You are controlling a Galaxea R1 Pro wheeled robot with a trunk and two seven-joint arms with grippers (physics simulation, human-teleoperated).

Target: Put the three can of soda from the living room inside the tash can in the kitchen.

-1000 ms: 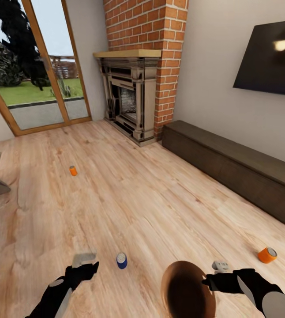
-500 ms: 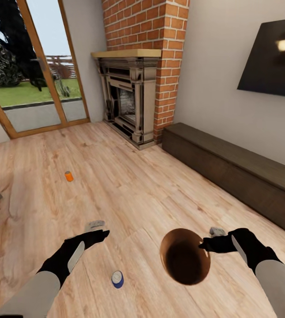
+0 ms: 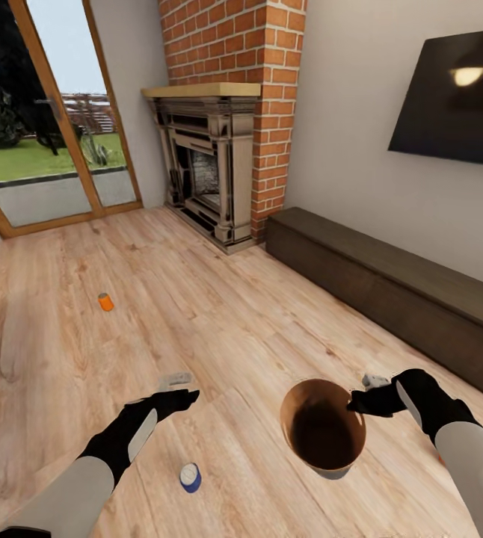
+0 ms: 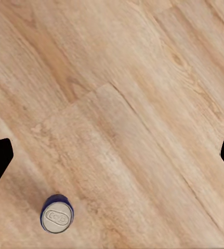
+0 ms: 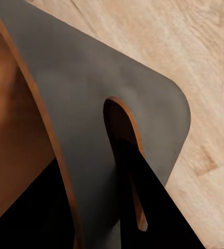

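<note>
The dark blue can of soda (image 3: 190, 477) (image 4: 56, 213) stands upright on the wood floor, silvery top up. My left gripper (image 3: 184, 387) (image 4: 112, 155) hovers open above the floor just beyond it, with nothing between its fingers. A single orange can (image 3: 105, 302) stands farther off to the left. My right gripper (image 3: 362, 394) is shut on the rim of the trash can (image 3: 322, 435) (image 5: 106, 88), held off the floor and tilted so its brown inside faces me. The other orange can is mostly hidden behind my right forearm.
A red-brick fireplace (image 3: 211, 172) stands in the far corner, with glazed wooden doors (image 3: 47, 149) to its left. A long dark low cabinet (image 3: 391, 284) runs along the right wall under the TV (image 3: 454, 97). Open wood floor (image 3: 219, 329) lies ahead.
The whole view has shifted, so the camera moved. Both arms reach farther forward, and the trash can sits higher and farther out. The orange can at the right is now mostly hidden behind my right forearm.
</note>
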